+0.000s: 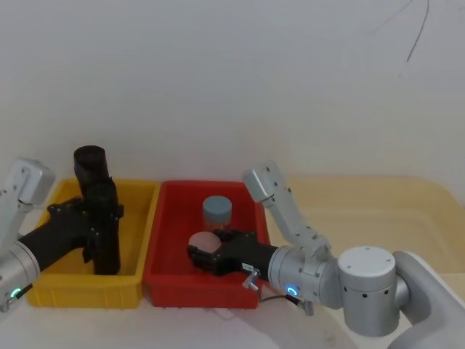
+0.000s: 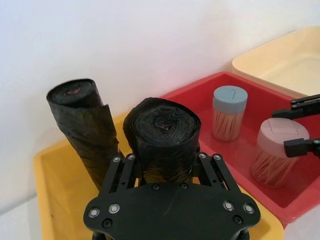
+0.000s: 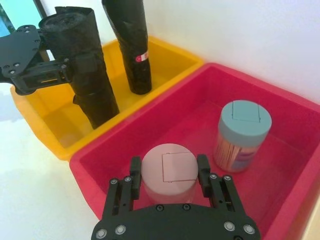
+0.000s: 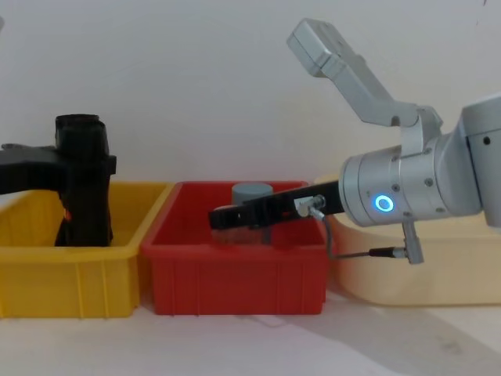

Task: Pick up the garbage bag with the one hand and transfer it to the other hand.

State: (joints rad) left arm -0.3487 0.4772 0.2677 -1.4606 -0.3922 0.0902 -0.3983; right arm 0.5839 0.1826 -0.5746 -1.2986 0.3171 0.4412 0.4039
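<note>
Both grip: left tool (image 2: 165, 161) the garbage bag beside another black roll, right tool (image 3: 169, 164) a pink jar (image 3: 169, 180).

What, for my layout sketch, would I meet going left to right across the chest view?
Yellow bin, with the left gripper shut on a black roll upright in it → red bin, with the right gripper reaching in over it → cream tub.
</note>
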